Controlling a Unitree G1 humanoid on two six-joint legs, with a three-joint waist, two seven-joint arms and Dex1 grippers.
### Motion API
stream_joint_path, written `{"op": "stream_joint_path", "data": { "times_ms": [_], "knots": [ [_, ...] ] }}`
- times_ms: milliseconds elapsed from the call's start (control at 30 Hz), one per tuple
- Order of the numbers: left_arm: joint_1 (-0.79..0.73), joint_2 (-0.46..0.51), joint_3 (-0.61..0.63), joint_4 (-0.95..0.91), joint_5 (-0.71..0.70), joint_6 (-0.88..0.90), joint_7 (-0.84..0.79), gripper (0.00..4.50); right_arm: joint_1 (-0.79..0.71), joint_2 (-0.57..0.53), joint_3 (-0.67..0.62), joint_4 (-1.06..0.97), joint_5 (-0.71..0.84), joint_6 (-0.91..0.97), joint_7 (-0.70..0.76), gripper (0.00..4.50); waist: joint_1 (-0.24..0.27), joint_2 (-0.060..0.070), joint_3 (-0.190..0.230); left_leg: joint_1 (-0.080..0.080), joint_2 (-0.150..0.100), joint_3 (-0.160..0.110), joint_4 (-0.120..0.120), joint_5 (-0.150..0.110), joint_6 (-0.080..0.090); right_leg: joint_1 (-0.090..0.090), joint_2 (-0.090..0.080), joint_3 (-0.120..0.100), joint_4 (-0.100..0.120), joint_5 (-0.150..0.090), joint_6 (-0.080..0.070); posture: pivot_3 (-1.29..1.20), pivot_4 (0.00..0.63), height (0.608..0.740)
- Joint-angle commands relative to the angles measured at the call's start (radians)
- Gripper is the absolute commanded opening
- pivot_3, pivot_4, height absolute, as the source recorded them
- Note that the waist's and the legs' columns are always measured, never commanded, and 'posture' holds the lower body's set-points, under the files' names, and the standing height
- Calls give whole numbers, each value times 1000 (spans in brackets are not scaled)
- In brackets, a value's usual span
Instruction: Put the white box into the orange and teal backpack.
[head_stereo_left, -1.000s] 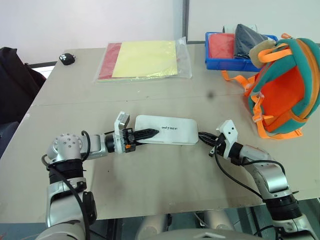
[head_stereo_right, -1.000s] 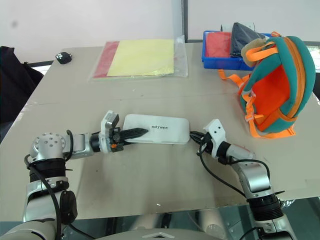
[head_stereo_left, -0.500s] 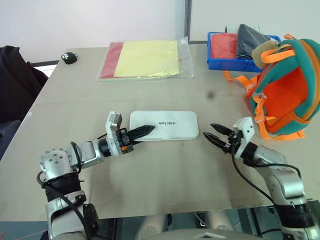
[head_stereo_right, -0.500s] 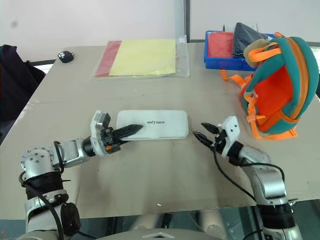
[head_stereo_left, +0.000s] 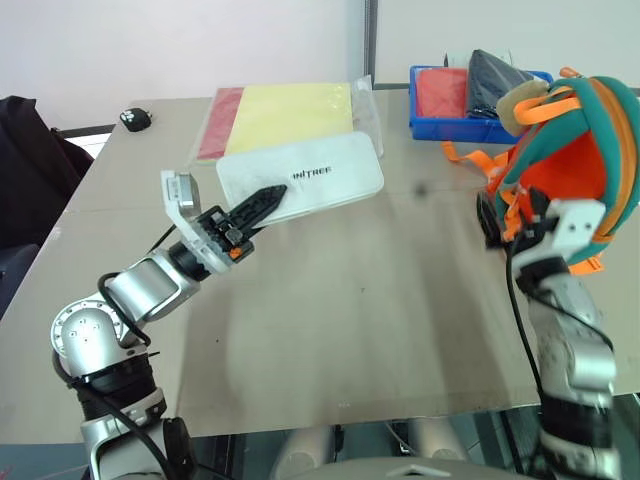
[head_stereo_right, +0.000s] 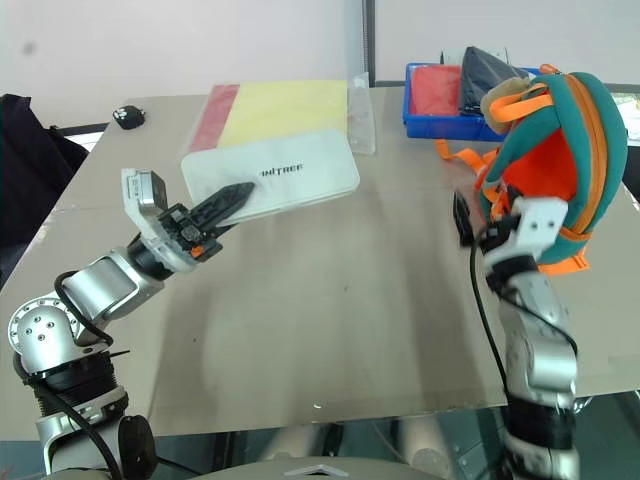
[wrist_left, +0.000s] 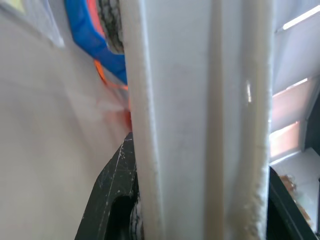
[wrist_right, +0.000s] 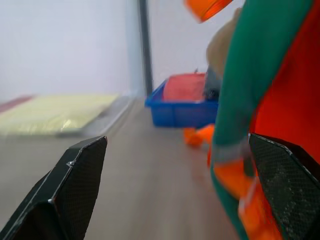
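Left end effector grips one white box; one backpack stands.

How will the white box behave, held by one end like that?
The box looks rigid: clear of the table, it stays straight with no sag. Probably light, since the left gripper carries it from one end. Its smooth shell and long overhang suggest it could pivot or slip in the jaws.

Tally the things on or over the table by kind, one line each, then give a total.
White box: 1
Backpack: 1
Blue bin: 1
Clear sleeve of yellow and red sheets: 1
Small black item at the far corner: 1
Total: 5
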Motion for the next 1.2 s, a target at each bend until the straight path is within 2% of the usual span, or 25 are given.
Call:
{"op": "stream_joint_path", "data": {
  "times_ms": [33, 133, 267, 367, 400, 500, 567, 633, 667, 867, 933, 1000, 1100, 1200],
  "knots": [
    [-6, 9, -12, -51, -26, -78, 5, 1596, -162, 12, -73, 196, 20, -11, -104, 4458, 0, 0, 0, -1, 0, -1, 0, 0, 0, 0, 0, -1, 0, 0, 0, 0, 150, 740],
    [4, 14, -26, -65, -30, -115, 11, 1596, -384, -14, -94, 490, -5, -168, -115, 4458, -5, 0, 0, -3, 0, 1, 0, 0, 0, -2, 0, 1, -3, 0, 0, 0, 150, 740],
    [30, 13, -43, -97, -49, -154, 36, 1596, -552, -44, -107, 766, -26, -315, -113, 3489, -22, 0, 0, -4, 0, 3, -2, 0, 0, -4, 0, 2, -4, 0, 0, 0, 150, 740],
    [60, 20, -40, -122, -58, -185, 46, 1596, -599, -51, -84, 844, -32, -376, -64, 1941, -30, 0, 0, -4, 1, 3, -2, 0, 0, -4, 0, 3, -5, 0, 0, 0, 150, 740],
    [71, 25, -35, -129, -59, -195, 47, 1596, -597, -45, -71, 827, -19, -366, -27, 1244, -31, 0, 0, -5, 1, 4, -2, 0, 0, -4, 0, 3, -5, 0, 0, 0, 150, 740],
    [96, 46, -27, -135, -57, -214, 46, 1596, -567, -46, -9, 733, 6, -314, 110, 18, -36, 0, 0, -5, 1, 4, -2, 0, 0, -5, 1, 4, -6, 0, 0, 0, 150, 740],
    [110, 69, -19, -127, -57, -219, 29, 1596, -517, -57, 57, 572, 86, -173, 253, 18, -38, 0, 0, -5, 2, 4, -2, 0, 0, -5, 1, 4, -5, 0, 0, 0, 150, 740],
    [132, 113, 11, -96, -42, -212, -15, 1596, -407, -155, 200, 261, 249, 68, 514, 18, -37, 1, 1, -5, 2, 3, -2, 0, 0, -6, 1, 3, -4, 0, 0, 0, 150, 740],
    [140, 136, 22, -80, -32, -205, -40, 1596, -366, -203, 239, 149, 315, 161, 590, 18, -32, 1, 1, -6, 2, 2, -3, 0, 0, -6, 1, 3, -5, 0, 0, 0, 150, 740],
    [125, 288, 70, 38, 33, -165, -229, 1596, -229, -474, 230, -211, 676, 541, 809, 18, -23, 1, 1, -10, 1, -1, -3, 0, 1, -10, 1, 3, -5, 0, 0, 0, 150, 740],
    [109, 329, 79, 70, 49, -152, -289, 1596, -206, -534, 194, -232, 706, 580, 818, 18, -15, 0, 1, -10, 1, -2, -2, -1, 1, -10, 0, 2, -5, 0, 0, 0, 150, 740],
    [107, 354, 86, 75, 43, -129, -355, 1596, -199, -530, 160, -186, 664, 544, 765, 18, -10, -1, 1, -10, 0, -3, -2, -1, 1, -9, 0, 0, -5, 0, 0, 0, 150, 740],
    [129, 371, 91, 47, 7, -77, -455, 1596, -140, -561, 130, -151, 590, 495, 763, 18, -1, -1, 1, -10, 0, -2, -2, -1, 1, -9, 0, 1, -5, 0, 0, 0, 150, 740],
    [166, 393, 92, 13, 20, -28, -568, 1596, -128, -532, 112, -138, 546, 447, 711, 18, 1, -1, 1, -12, 0, -3, -2, -1, 1, -11, -1, 0, -5, 0, 0, 0, 150, 740]
  ]
}}
